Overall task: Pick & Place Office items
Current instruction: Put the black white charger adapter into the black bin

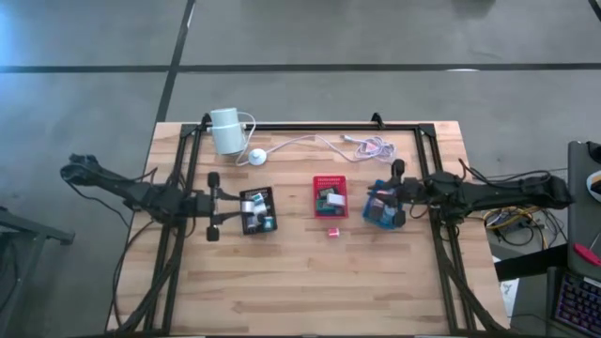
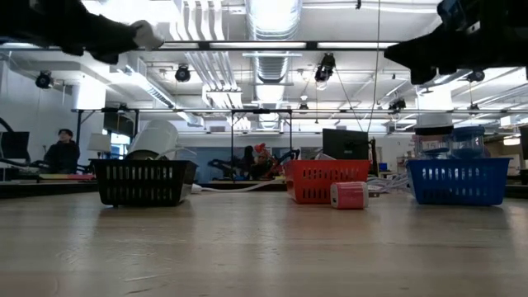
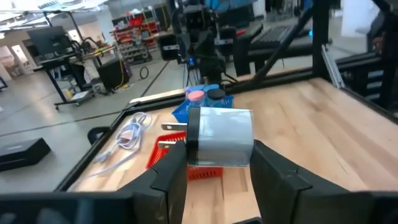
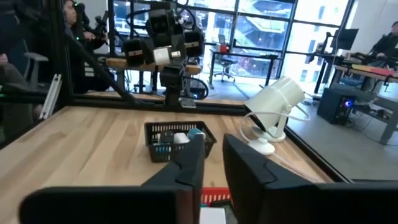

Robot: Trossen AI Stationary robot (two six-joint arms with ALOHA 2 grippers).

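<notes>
Pink block [image 1: 332,231] beside red tray [image 1: 330,184]

The table [image 1: 300,272] is pale striped wood. Three latticed trays sit on it: black [image 1: 257,210], red [image 1: 330,196] and blue [image 1: 383,208]. A pink block [image 1: 332,232] lies by the red tray. The cylinder [image 1: 225,130] and its cable [image 1: 310,143] are white.

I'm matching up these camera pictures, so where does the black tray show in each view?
High view: black tray, left of centre, by the left arm.
Low view: at left, on the table.
Left wrist view: just its rim, at the bottom edge.
Right wrist view: mid-picture, across the table.
Shared landmark: red tray.
</notes>
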